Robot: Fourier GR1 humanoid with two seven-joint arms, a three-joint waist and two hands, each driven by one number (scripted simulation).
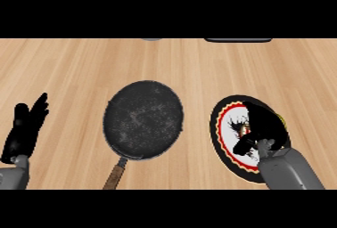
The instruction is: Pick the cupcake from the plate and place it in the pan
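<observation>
- Right hand (265, 127) is down over the plate (223, 147), covering the cupcake (246, 129); only a brown and red bit shows beside its fingers, and a yellow-green edge on the hand's other side.
- Whether those fingers have closed, I cannot tell.
- Risk: an off-centre grasp could tip the cupcake or drag the plate.
- Cupcake's axis and facing: hidden.
- Pan (143, 119) sits near, handle toward the robot.
- Left hand (25, 127) rests open at the left edge of the surface (79, 67).

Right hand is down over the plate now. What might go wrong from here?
1. The black right hand covers the middle of the round black, red and cream rimmed plate, hiding the cupcake, so the grasp cannot be checked.
2. The dark round frying pan lies beside the plate; a low carry might clip its rim.
3. The pan's wooden handle points toward the robot, near the path.
</observation>
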